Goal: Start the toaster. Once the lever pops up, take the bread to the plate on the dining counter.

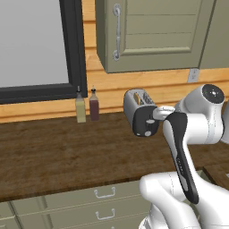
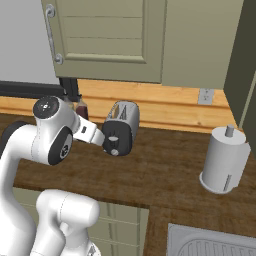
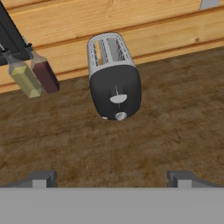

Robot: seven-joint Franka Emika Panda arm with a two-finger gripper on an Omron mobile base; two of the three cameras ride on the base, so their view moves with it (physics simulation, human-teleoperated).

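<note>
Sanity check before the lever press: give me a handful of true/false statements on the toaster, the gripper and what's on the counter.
1. The toaster stands on the wood counter with its black end panel facing the hand camera. True.
2. The gripper is shut on the toaster's lever. False: its fingertips stand wide apart, short of the toaster, holding nothing.
3. Two bottles stand side by side against the wall, to the toaster's left in the left base view. True.
4. The paper towel roll lies on its side. False: it stands upright on its holder.
5. The wall cabinet door above the toaster is open. False: it is closed.
</note>
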